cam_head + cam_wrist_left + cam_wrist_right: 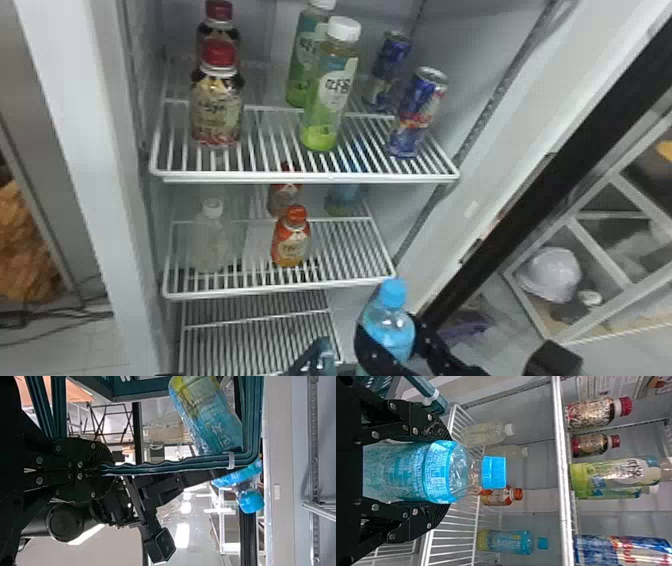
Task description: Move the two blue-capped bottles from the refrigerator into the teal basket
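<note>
If lowered askew, the bottle (pixel 407 471) pinched by the right tool (pixel 445 471) near the shelf's (pixel 280 289) front-right corner could be dislodged by the basket (pixel 252 415) clamped in the left tool (pixel 105 469)

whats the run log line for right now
right claw holding blue-capped bottle upright | left claw holding teal basket by handle | other blue-capped bottle on refrigerator's middle shelf

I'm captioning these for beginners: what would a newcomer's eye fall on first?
First, the blue-capped bottle, held in the right gripper before the fridge. Next, the red-capped bottles at the upper shelf's left. Then the teal basket, its handle in the left gripper.
</note>
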Action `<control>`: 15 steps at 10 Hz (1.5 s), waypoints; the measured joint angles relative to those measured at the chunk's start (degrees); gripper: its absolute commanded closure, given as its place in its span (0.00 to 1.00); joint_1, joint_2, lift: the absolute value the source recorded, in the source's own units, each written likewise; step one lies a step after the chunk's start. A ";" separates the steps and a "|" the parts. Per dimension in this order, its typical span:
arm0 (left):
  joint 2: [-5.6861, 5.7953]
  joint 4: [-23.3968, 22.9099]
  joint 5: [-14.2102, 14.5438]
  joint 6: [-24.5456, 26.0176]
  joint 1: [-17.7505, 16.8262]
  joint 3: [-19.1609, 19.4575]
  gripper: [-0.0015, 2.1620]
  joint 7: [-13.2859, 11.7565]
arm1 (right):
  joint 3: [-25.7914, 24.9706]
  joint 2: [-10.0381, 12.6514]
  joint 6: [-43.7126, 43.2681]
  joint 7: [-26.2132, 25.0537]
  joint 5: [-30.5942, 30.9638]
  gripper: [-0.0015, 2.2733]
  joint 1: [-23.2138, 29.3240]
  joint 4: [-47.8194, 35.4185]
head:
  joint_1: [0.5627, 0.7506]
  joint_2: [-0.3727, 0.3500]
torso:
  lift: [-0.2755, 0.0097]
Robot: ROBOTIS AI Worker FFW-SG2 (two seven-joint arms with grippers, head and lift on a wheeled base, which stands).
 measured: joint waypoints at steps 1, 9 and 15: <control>0.00 0.00 0.15 0.00 0.02 0.00 0.54 0.00 | -0.35 -0.08 0.23 1.03 0.41 0.27 -0.60 1.38 | 0.70 0.03 | 0.49; 0.00 0.01 0.46 -0.18 0.15 0.09 0.54 0.00 | -1.39 1.39 -11.31 6.67 2.72 0.22 -8.22 11.44 | 0.70 0.03 | 0.49; -0.16 0.00 0.48 -0.44 0.39 0.43 0.54 0.00 | -1.07 4.47 -25.29 3.02 5.32 0.22 -15.57 21.28 | 0.70 0.03 | 0.49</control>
